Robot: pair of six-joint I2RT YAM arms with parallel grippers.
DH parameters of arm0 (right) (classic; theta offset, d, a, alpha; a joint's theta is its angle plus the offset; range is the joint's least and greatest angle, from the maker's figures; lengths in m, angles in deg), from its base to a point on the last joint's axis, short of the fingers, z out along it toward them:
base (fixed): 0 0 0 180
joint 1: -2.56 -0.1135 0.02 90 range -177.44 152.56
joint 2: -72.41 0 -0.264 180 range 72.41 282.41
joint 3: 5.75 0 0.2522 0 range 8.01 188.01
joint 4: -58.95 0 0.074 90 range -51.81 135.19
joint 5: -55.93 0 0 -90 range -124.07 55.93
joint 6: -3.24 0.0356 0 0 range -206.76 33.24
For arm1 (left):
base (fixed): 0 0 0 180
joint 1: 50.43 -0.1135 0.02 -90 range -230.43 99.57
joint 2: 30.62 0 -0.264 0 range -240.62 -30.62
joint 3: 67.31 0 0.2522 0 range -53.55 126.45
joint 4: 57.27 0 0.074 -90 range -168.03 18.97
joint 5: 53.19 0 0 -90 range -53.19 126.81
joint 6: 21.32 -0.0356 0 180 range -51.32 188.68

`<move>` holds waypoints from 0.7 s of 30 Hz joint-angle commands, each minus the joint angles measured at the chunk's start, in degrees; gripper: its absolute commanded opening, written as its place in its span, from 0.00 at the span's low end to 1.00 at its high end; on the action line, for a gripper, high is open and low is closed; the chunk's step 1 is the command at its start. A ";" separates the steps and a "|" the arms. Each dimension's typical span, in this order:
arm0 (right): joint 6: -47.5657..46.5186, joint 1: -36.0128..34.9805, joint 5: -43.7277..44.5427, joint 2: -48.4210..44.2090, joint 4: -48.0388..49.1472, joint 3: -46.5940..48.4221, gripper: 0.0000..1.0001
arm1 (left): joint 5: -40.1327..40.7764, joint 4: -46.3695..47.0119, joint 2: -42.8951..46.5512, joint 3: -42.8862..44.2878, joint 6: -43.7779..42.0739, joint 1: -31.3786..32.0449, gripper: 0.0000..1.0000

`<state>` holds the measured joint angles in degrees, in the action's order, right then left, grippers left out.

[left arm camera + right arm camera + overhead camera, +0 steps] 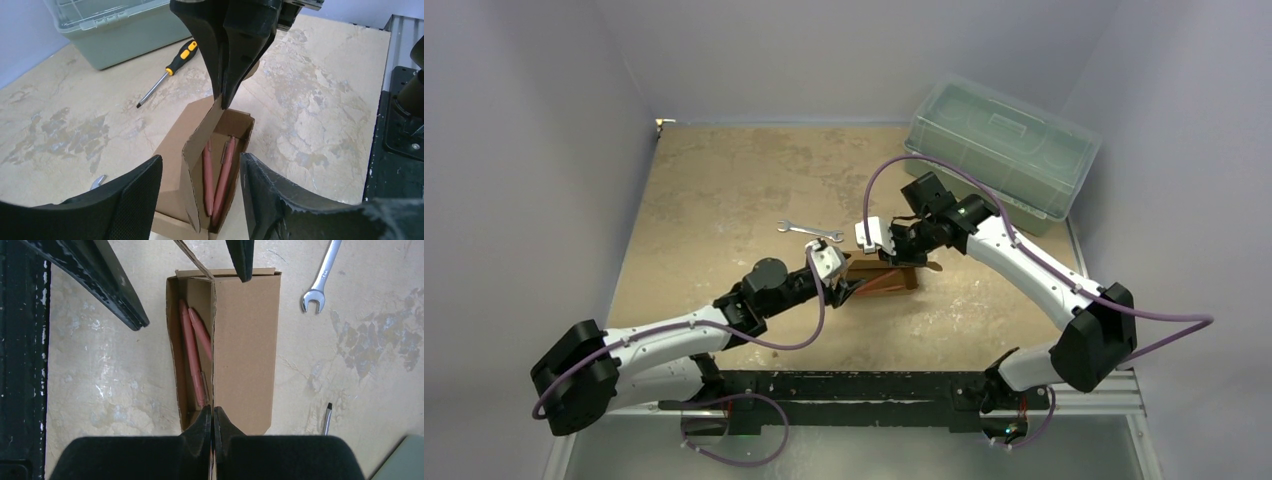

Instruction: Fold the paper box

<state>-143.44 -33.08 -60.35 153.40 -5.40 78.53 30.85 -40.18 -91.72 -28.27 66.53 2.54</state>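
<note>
Paper box (245,340) of plain brown cardboard lies on the mottled beige surface (100,365) directly under both grippers, with two pink pens (192,350) inside its open trough. Right gripper (212,416) is clenched on the upright flap's edge at one end. Left gripper (200,159) stands released, its fingers straddling the opposite end with the flap between them.

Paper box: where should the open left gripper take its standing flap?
Probably the upright flap, at the thin top edge nearest the left gripper, nearly level from the box's end with a finger each side; the right gripper pinches the far end.
</note>
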 commanded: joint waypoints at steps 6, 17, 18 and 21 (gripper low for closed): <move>-0.62 -0.45 -1.00 0.22 -0.75 2.87 0.01 | -2.29 6.84 -6.15 2.33 -1.89 -0.48 0.41; -1.24 -1.27 -0.98 0.82 -1.62 3.04 0.03 | -2.94 8.10 -7.53 0.69 3.47 -0.47 0.08; -1.24 -1.28 -1.09 0.86 -1.62 3.00 0.03 | -3.00 8.13 -7.60 0.35 3.90 -0.50 0.06; -0.82 -1.28 -2.07 0.92 -2.06 3.61 0.09 | -2.73 8.79 -7.21 -0.89 5.26 -0.48 0.00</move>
<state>-144.47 -33.80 -60.27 153.81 -7.02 79.27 28.84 -35.41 -99.02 -28.34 68.67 2.09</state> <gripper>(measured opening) 0.044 0.019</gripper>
